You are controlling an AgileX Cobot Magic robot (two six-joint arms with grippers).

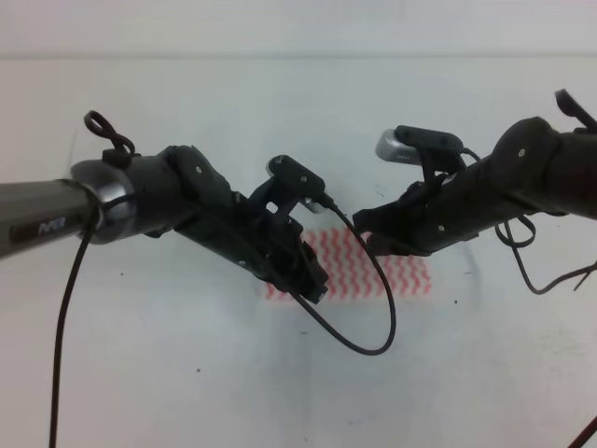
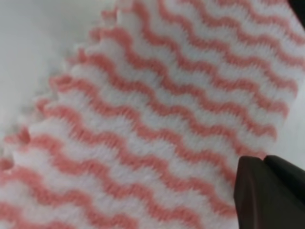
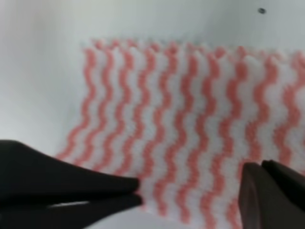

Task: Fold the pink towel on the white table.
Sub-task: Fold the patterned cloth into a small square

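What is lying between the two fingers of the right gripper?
In the right wrist view, only the pink towel lies between the right gripper fingers, flat on the white table; nothing else is there.

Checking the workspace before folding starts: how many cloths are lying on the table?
1. A thin pink-and-white wavy-striped towel lies flat at the centre of the plain white table, partly hidden under both black arms; nothing shows a second one beneath.

Beyond the far edge of the white table (image 1: 187, 392) we see a pale grey backdrop (image 1: 280, 26) running across the top of the high view. In the bottom right corner a thin dark-red strand (image 1: 588, 435) crosses at a slant; we cannot tell what it is.
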